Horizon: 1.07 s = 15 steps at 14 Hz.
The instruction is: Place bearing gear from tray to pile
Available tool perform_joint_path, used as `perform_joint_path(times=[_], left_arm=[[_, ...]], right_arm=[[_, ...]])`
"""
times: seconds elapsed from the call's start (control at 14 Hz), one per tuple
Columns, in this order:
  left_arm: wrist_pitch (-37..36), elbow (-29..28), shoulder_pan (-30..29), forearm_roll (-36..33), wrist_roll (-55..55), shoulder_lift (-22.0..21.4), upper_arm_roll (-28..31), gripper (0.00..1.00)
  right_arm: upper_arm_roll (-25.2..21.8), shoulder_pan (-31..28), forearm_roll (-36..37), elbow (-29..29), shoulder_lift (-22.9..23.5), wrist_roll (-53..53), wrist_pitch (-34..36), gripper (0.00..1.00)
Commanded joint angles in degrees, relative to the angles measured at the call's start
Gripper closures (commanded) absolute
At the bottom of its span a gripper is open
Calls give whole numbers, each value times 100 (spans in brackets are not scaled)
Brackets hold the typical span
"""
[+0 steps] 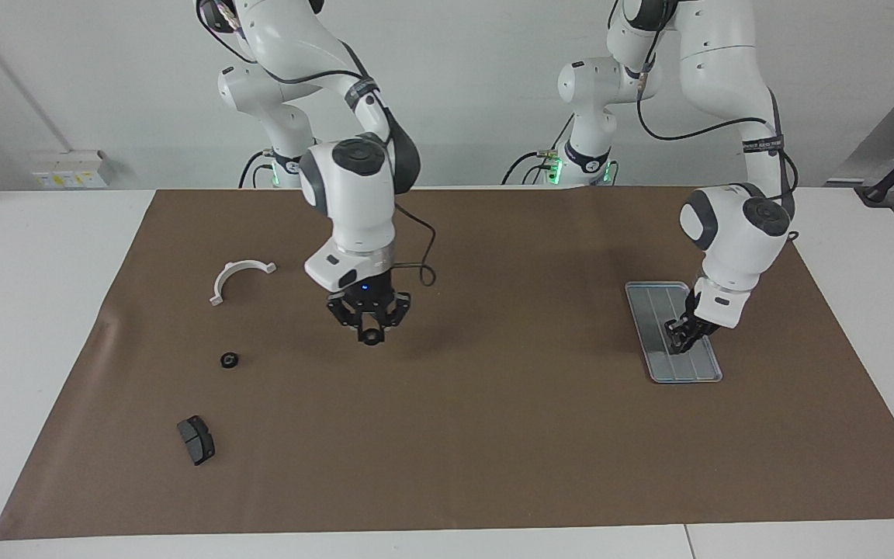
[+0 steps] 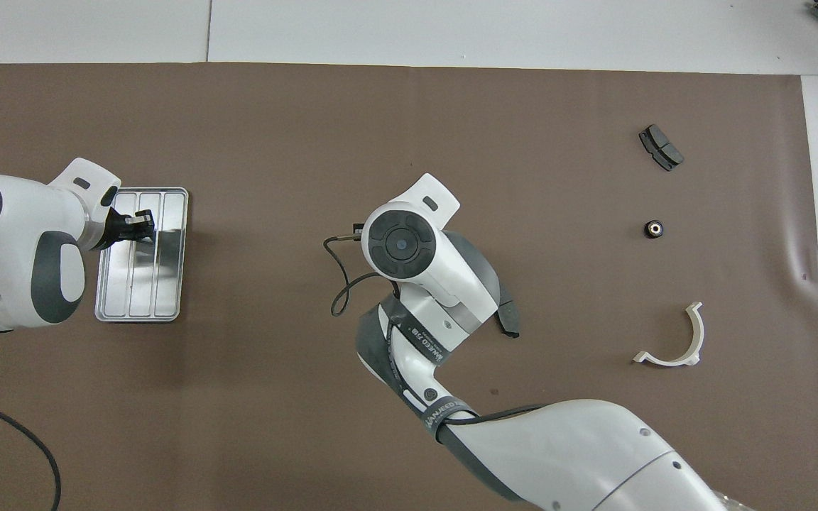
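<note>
On my screens the white desk (image 1: 28, 310) carries a wide brown paper mat (image 1: 493, 435). The flat silver-grey ridged metal tray (image 1: 653, 310) lies on the mat toward the left arm's end. The left tool (image 1: 678, 341) is down inside it, fingertips slightly apart, most likely on something; I cannot tell what sits between them.

Toward the right arm's end lie the scattered parts: 1 white half-ring bracket (image 1: 237, 277), 1 dark grey curved brake pad (image 1: 196, 439) farthest from the robots, and a 2nd brake pad (image 2: 509, 321) half hidden under the right wrist in the overhead view.

The right tool (image 1: 370, 331) hangs above the mat near that 2nd pad, clamped on a small black round bearing gear (image 1: 371, 337). Another black bearing gear (image 1: 229, 360) rests on the mat between the bracket and the farthest pad.
</note>
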State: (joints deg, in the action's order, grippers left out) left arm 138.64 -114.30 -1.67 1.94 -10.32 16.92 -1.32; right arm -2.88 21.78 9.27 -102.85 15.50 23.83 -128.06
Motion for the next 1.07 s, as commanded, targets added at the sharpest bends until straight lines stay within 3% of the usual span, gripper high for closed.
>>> perform_joint_path(times=[0.0,0.21,0.5,0.78,1.0], left_arm=[[-539,583,437,245,-599,163,0,100],[-557,567,1332,228,-1960,163,18,100],[-539,619,2686,184,-3544,163,44,100],[-548,786,3505,184,-4170,417,44,100],[-470,760,3901,149,-4302,549,44,97]], right_arm=[[104,-594,-22,-1024,-521,-799,-193,100],[104,-964,-118,-1789,-802,-1344,-490,100],[104,-1527,-407,-2730,-996,-2145,-1466,100],[104,-1527,-575,-3101,-943,-2129,-1933,100],[104,-1527,-821,-3092,-812,-2128,-2012,90]])
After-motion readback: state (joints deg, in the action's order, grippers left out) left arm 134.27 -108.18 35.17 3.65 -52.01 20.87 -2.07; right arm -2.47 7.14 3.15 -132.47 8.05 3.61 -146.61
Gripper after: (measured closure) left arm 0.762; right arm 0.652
